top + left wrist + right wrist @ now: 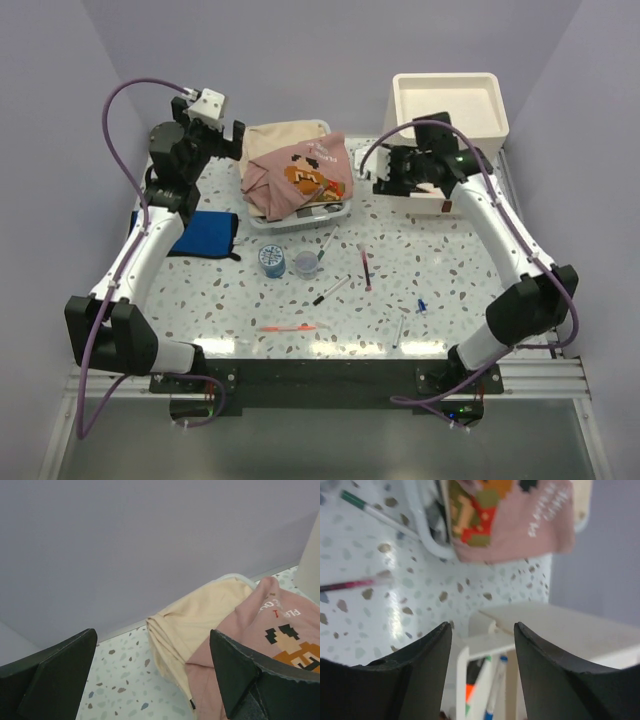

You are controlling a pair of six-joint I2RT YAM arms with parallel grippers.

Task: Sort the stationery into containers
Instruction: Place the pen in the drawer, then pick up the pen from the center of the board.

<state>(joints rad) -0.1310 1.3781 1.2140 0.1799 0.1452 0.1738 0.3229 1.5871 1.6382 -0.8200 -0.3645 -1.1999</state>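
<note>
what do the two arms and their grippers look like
The left arm and right arm have white tube links with chunky black joints and bases. A thin lilac cable loops along each. The left gripper and right gripper have matte black, wedge-shaped fingers. No markings are readable.

Directly before the right gripper (482, 627) lies the open drawer (485, 642) of the drawer unit (447, 105), with pens (496, 680) in it. The unit's tray top stands beyond the gripper, to its right. To its left, between it and the left gripper (236, 140), sits the basket (300, 221) heaped with clothes (300, 170). Nearer the arm bases than either gripper lie the tape roll (271, 259), the cup (305, 264) just right of it, and loose pens (364, 266) on the table (450, 270).
</note>
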